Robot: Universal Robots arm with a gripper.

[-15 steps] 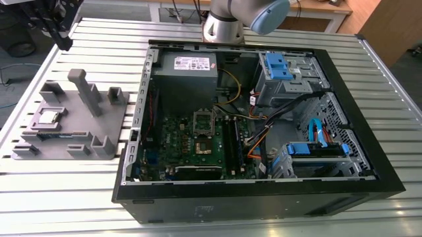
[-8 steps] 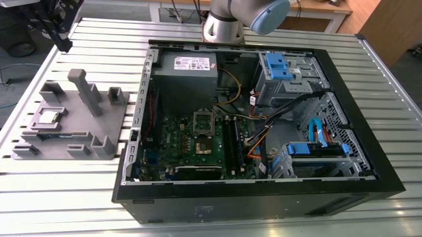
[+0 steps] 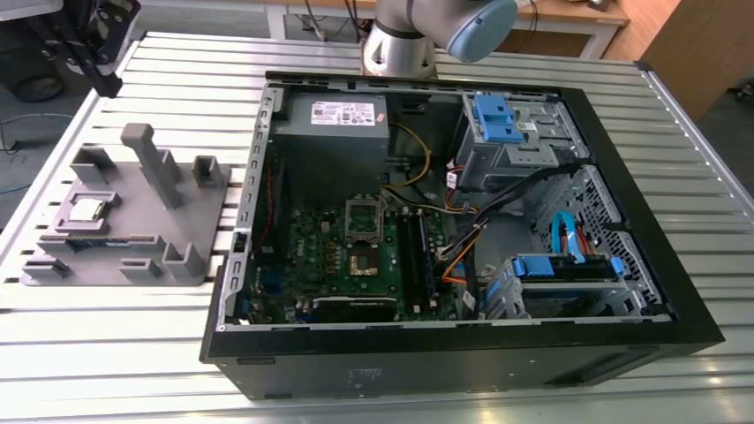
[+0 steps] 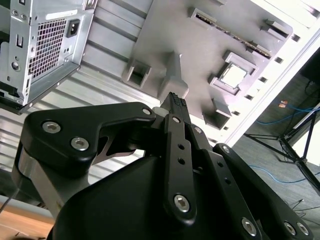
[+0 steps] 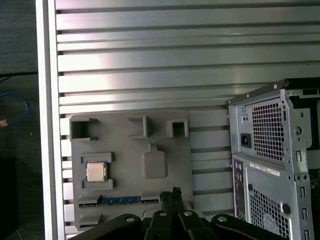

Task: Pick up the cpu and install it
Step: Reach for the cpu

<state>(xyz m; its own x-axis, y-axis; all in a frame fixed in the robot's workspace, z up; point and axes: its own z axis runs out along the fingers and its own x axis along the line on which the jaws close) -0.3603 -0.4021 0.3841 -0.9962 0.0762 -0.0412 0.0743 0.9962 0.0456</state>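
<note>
Gripper [image 5: 171,192] hangs above the tray [image 5: 125,150]. Fingers [image 4: 173,100] are closed tip to tip, with nothing between them and touching nothing. Cpu [image 5: 95,171] lies flat in a tray recess, below the fingertips and well apart from them. Case [image 5: 270,150] stands on the fingers' other side.

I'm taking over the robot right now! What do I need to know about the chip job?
Hand: shut and holding nothing. In both wrist views it hangs over the grey tray, apart from the cpu.
Cpu: lies flat in its square pocket on the tray, shiny side up. The tray sits to the exterior view's left of the open computer case.
Motherboard: green, lying inside the case.
Done: nothing that shows; the cpu has not been picked up.
Left: picking up the cpu and installing it in the case.
</note>
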